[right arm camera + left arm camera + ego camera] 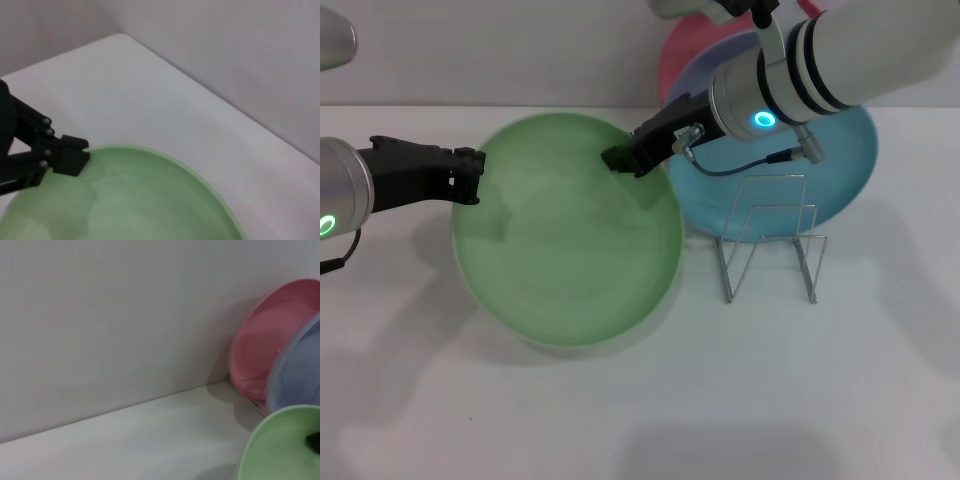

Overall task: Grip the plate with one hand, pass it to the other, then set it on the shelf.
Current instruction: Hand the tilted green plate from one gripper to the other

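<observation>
The light green plate (570, 250) hangs flat above the white table, held by my left gripper. My left gripper (470, 176), on the arm with the green ring, is shut on the plate's left rim. My right gripper (620, 158), on the white banded arm with the cyan ring, is closing on its far right rim. The silver wire shelf (770, 240) stands to the right of the plate. The right wrist view shows the plate (140, 200) with the left gripper (70, 156) at its rim. The left wrist view shows the plate's edge (280, 450).
A turquoise plate (850, 170) leans behind the wire shelf. A lavender plate (705, 65) and a pink plate (675, 55) lean at the back wall; the left wrist view shows the pink plate (270, 340) and the lavender plate (300, 370) too. White table surface lies in front.
</observation>
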Available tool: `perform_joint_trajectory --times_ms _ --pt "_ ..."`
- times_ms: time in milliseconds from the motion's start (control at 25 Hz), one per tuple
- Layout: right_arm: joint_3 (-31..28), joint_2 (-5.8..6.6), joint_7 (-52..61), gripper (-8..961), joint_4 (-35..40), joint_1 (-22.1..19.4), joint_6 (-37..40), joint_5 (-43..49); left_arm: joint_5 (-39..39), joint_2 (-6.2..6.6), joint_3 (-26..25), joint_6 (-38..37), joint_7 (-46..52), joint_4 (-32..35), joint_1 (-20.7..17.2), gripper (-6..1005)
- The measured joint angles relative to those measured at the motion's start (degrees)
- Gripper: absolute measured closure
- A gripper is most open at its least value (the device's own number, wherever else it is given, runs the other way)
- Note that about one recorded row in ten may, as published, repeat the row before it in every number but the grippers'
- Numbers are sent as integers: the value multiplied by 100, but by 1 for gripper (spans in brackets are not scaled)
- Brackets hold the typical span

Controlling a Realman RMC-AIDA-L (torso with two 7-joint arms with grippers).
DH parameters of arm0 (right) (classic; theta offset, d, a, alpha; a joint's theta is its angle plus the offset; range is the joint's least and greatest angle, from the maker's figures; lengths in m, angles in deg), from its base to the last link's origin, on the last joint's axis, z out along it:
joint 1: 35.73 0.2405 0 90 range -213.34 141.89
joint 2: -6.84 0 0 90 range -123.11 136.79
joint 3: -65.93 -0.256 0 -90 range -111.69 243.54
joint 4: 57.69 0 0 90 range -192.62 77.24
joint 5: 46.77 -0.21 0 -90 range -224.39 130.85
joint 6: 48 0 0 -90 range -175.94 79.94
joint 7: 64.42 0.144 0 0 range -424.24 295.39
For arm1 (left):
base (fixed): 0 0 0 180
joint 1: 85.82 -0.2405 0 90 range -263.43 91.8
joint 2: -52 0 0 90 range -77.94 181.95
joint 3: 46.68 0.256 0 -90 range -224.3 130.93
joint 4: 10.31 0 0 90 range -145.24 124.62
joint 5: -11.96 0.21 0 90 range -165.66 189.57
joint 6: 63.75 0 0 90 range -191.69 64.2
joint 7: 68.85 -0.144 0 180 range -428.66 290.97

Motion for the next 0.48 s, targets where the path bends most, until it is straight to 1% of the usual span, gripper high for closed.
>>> perform_joint_trajectory --times_ms 40,200,400,480 --pt "0 0 0 738 0 0 0 0 0 0 0 0 0 0 0 965" --pt "-21 -27 11 761 -379 -216 -47 62 -64 7 4 38 -91 8 9 964" --pt "-28 -33 19 798 -429 -285 -66 82 -86 -5 59 -116 -148 116 -48 962" --pt "-26 -37 20 816 -443 -310 -72 107 -86 -5 63 -126 -158 132 -51 898"
